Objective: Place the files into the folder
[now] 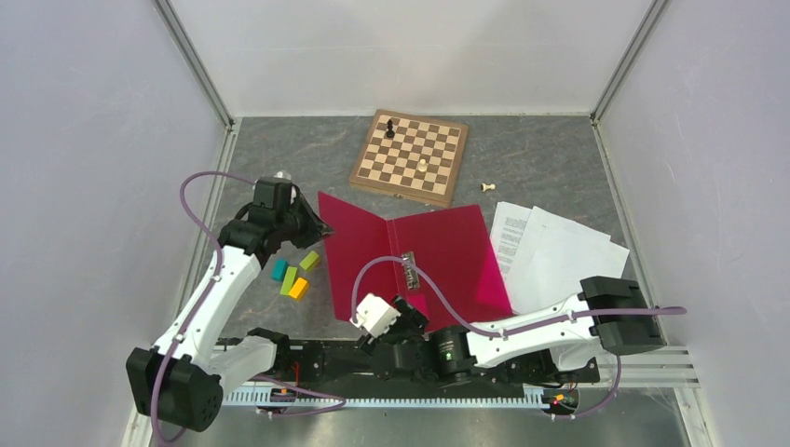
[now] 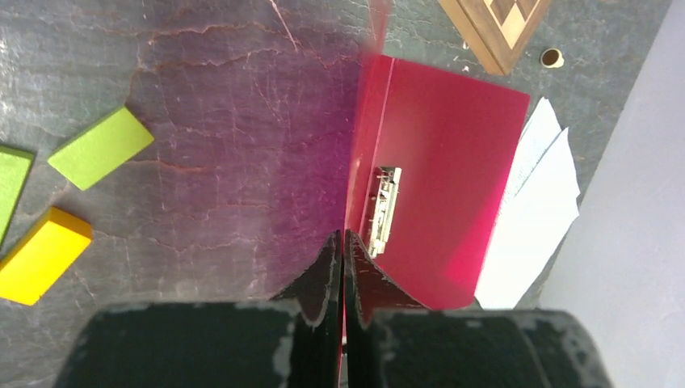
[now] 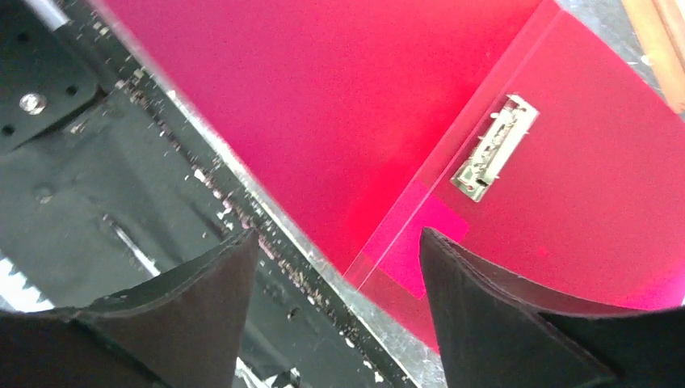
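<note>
The crimson folder lies open mid-table, its metal clip showing at the spine. My left gripper is shut on the edge of the folder's left cover and holds it raised; in the left wrist view the gripper pinches the thin red sheet, with the folder's inside and clip beyond. The files, loose white sheets, lie on the table just right of the folder, partly under its edge. My right gripper is open and empty over the folder's near edge.
A wooden chessboard with a few pieces sits at the back. A loose light piece lies beside it. Coloured blocks lie left of the folder. The arms' base rail runs along the near edge.
</note>
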Robot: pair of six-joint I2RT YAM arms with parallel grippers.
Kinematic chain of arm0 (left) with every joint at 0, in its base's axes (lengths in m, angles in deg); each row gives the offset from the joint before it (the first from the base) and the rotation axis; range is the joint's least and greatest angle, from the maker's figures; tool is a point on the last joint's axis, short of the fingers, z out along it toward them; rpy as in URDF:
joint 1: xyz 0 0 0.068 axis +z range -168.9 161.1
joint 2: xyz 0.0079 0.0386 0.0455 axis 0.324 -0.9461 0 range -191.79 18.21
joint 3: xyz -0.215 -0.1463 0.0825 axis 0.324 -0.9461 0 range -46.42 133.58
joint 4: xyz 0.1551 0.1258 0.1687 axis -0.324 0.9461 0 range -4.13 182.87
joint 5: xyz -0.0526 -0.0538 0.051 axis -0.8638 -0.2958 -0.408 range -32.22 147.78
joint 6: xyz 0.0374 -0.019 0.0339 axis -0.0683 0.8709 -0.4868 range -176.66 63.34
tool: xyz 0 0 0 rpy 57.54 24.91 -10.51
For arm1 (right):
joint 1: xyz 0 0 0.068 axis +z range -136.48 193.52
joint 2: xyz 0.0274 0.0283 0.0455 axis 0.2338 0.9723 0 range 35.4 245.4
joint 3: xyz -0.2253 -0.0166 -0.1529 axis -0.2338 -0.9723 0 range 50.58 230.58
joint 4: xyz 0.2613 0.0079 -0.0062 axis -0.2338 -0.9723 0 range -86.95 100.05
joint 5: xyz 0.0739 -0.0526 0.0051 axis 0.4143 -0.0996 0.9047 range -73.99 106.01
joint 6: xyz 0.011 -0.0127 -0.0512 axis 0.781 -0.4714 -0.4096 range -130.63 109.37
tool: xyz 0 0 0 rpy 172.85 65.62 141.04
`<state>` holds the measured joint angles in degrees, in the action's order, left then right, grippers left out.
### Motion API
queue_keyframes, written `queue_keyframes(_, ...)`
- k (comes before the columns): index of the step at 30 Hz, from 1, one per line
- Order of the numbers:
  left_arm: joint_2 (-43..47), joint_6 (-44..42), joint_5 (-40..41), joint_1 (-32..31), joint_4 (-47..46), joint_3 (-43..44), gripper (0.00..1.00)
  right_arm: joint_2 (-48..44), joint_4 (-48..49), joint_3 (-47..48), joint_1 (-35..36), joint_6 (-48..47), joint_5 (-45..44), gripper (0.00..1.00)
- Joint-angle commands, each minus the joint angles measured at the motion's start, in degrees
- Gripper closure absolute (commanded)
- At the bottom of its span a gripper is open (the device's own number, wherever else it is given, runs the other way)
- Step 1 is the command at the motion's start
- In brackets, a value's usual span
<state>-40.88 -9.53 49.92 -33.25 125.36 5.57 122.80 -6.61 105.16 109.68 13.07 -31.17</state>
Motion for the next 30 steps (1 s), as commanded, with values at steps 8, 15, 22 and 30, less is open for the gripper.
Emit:
queue_keyframes(8, -8.5, -12.1, -2.4, -0.1, -9.0, 1.9, 0.98, -12.9, 8.8, -6.4, -1.2, -4.6, 14.9, 0.09)
queue_keyframes(15, -14.9, -15.6, -0.1, 0.1, -8.8, 5.8, 0.98, -20.6, 8.8, -10.7, -13.9, -1.6, 22.3, 0.08)
queue_keyframes(22, -18.0, -17.9, 4.2, 0.6, -4.8, 10.4, 0.93, -23.7, 7.4, -14.7, -28.1, 1.2, 24.9, 0.07)
queue_keyframes(30, -20.7, -20.2, 7.6, 0.8, 0.4, 15.3, 0.44, -15.1, 9.6, -13.7, -35.9, 0.6, 22.7, 0.06)
